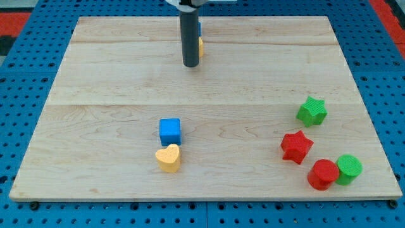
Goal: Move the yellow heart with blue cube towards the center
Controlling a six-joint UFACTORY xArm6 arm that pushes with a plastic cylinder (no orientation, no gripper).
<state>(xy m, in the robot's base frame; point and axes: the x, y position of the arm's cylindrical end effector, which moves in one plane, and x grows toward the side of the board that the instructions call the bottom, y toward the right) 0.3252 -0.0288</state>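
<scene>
Nearest the view's bottom sit the red cylinder (323, 174) and green cylinder (348, 169), touching, with the red star (296, 147) just above them and the green star (311, 111) higher on the view's right. We carry no jaws at all, only a rod, so nothing is held. Our tip (190, 65) rests near the top of the bench (95, 95), with a yellow block (200, 47) and a blue block (199, 28) partly hidden behind the rod, their shapes unclear. The yellow heart (168, 158) lies low and left of centre, with the blue cube (169, 132) just above it, nearly touching. We judge the approach step is in hand: our tip is well apart from the pair. Next we must swing round below the heart, then push upward so heart and cube slide together toward the centre.
</scene>
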